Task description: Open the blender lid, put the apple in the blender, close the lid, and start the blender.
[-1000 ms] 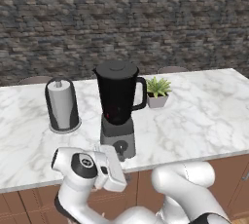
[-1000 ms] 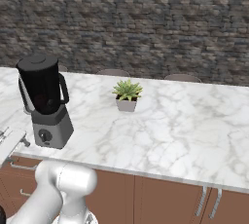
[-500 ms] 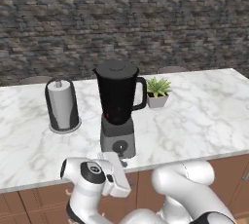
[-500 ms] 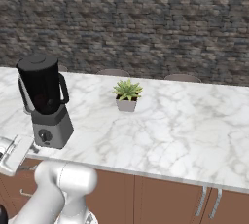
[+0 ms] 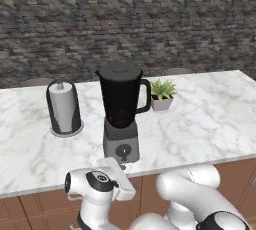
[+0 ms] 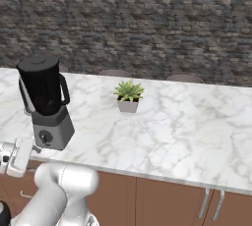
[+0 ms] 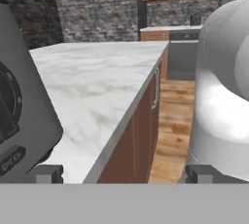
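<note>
The blender (image 5: pixel 120 124) (image 6: pixel 47 107) stands near the front edge of the marble counter, a black jar on a grey base. The blender lid (image 5: pixel 119 68) (image 6: pixel 38 61) sits flat on the jar's top. A dark-red shape, the apple (image 5: pixel 116 117) (image 6: pixel 46 105), shows through the lower part of the jar. My gripper (image 5: pixel 123 167) (image 6: pixel 35 149) hangs low in front of the base, just below its dial (image 5: pixel 123 150). In the hand view the gripper (image 7: pixel 124 173) is open and holds nothing, and the base with its dial (image 7: pixel 6 106) looms at the left.
A white paper-towel roll (image 5: pixel 63 107) in a dark holder stands left of the blender. A small potted plant (image 5: pixel 161 94) (image 6: pixel 128 96) stands to its right. The counter (image 5: pixel 210 119) stretches bare to the right, with brown cabinet doors (image 6: pixel 167 198) below its edge.
My hand has moved right and slightly down, from the lower left to the front of the blender's base. The jaws stay open. Blender, lid and apple have not moved.
</note>
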